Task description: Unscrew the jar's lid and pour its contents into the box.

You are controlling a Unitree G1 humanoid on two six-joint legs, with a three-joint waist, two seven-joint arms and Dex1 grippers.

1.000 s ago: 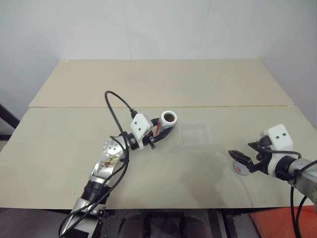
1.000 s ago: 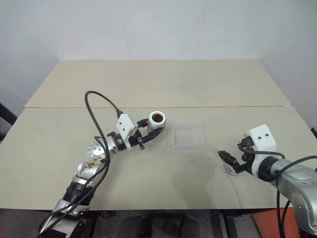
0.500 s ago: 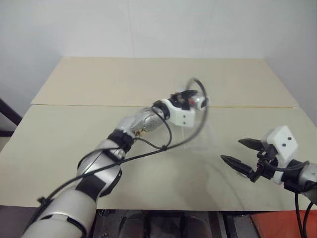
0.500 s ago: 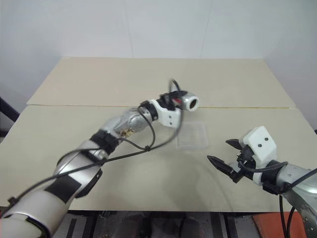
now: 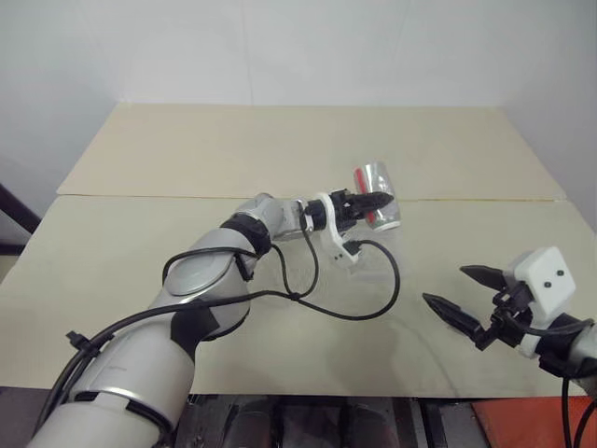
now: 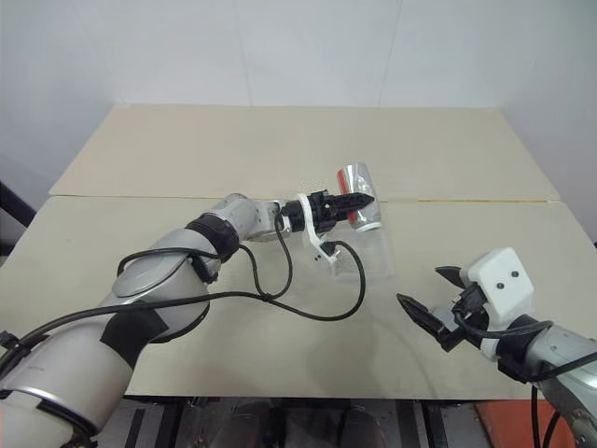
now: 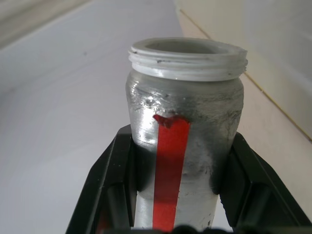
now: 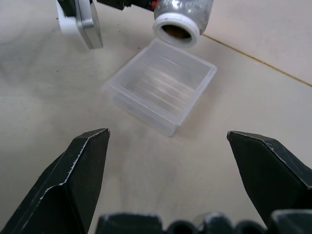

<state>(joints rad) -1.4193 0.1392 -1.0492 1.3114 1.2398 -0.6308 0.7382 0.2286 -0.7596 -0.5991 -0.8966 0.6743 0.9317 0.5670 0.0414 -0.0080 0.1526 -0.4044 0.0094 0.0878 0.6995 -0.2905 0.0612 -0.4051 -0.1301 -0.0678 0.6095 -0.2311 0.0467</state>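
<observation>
Silver-grey jar (image 8: 184, 10) tilts over the clear box's (image 8: 161, 87) far rim.

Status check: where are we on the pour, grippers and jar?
Left gripper shut on jar, lid off, tipped mouth-down above the box. Right gripper open, holding nothing, apart from the box. No spill seen in box yet. Nothing in the way.
</observation>
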